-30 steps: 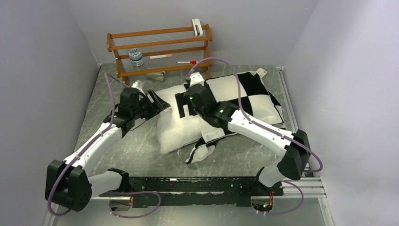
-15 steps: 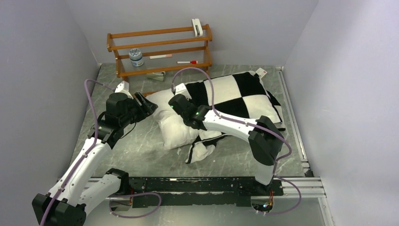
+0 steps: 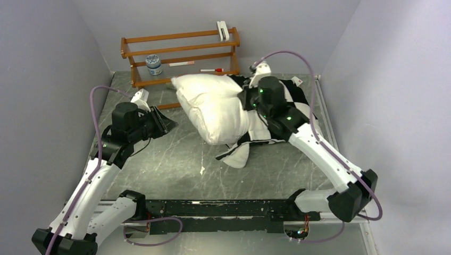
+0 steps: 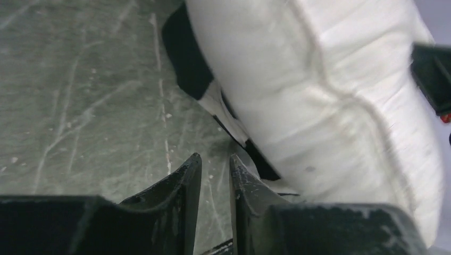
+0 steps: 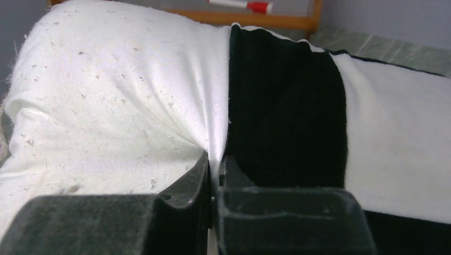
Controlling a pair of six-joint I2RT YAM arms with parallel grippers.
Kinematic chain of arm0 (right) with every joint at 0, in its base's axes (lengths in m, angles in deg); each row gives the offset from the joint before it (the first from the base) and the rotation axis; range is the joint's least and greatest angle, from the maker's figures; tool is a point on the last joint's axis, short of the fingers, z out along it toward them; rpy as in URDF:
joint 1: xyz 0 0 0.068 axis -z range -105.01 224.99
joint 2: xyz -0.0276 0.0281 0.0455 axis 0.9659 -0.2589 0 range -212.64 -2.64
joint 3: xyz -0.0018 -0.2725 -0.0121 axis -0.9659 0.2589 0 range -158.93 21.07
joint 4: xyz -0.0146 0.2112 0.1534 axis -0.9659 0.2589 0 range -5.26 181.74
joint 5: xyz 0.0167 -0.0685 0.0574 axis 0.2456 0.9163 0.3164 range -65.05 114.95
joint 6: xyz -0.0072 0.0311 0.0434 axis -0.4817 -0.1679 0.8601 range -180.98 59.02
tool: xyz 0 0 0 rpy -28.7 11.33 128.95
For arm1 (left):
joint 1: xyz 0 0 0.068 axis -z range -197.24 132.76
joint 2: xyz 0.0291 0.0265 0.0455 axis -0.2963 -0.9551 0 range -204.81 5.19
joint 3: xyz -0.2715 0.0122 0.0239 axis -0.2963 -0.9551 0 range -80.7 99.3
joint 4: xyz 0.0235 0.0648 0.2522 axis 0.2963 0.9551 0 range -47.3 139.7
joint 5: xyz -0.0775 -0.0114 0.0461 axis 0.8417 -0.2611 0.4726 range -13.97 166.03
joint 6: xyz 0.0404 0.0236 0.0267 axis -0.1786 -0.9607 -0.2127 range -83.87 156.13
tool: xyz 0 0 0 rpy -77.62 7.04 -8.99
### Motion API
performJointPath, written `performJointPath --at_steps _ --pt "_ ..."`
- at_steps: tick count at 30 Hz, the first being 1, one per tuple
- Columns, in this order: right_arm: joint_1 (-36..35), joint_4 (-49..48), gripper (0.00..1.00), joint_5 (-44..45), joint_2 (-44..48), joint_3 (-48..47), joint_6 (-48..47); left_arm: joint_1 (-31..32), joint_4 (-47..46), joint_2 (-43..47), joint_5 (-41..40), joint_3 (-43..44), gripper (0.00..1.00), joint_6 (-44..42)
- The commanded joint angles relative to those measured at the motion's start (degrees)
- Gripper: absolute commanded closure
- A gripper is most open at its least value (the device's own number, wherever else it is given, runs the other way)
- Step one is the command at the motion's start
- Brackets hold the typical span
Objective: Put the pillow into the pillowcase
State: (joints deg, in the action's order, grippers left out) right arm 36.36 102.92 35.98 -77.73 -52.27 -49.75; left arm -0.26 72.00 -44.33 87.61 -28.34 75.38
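Your right gripper is pinched tight on a fold of the pillow, right where it meets the pillowcase. The pillow sits bunched and tilted at the far middle of the table, mostly outside the pillowcase. Your left gripper hangs over bare table near the pillow, fingers nearly together with a narrow gap, holding nothing.

Grey-green marbled worktop, enclosed at left, rear and right by plain pale grey walls. A tiered wooden rack stands against the rear wall and bears a small jar and a red-capped marker. Lighting is even, with soft shadows.
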Motion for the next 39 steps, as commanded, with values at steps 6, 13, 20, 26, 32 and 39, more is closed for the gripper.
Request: performJointPath --at_steps 6,13,20,26,32,39 --pt "12.06 -9.06 1.0 -12.96 8.61 -2.18 8.78 -0.62 -14.81 4.98 21.05 -11.26 0.55 15.39" --pt "14.65 -11.24 1.0 -16.72 10.29 -3.87 13.47 -0.56 -54.05 1.41 21.83 -31.58 0.25 31.78" --pt "15.02 -12.91 1.0 -18.69 10.31 -7.38 16.2 11.53 -84.02 -17.69 13.13 -35.39 0.13 41.84" --pt "15.26 -11.87 1.0 -17.54 10.1 -10.05 16.55 21.3 -102.33 -34.1 4.25 -35.63 0.05 47.78" --pt "15.52 -12.92 1.0 -17.55 10.16 -10.91 17.49 27.32 -108.28 -44.99 -3.25 -32.93 0.2 49.75" --pt "15.57 -14.23 1.0 -17.83 10.0 -10.52 18.17 29.75 -122.17 -58.41 -9.07 -31.95 0.35 56.86"
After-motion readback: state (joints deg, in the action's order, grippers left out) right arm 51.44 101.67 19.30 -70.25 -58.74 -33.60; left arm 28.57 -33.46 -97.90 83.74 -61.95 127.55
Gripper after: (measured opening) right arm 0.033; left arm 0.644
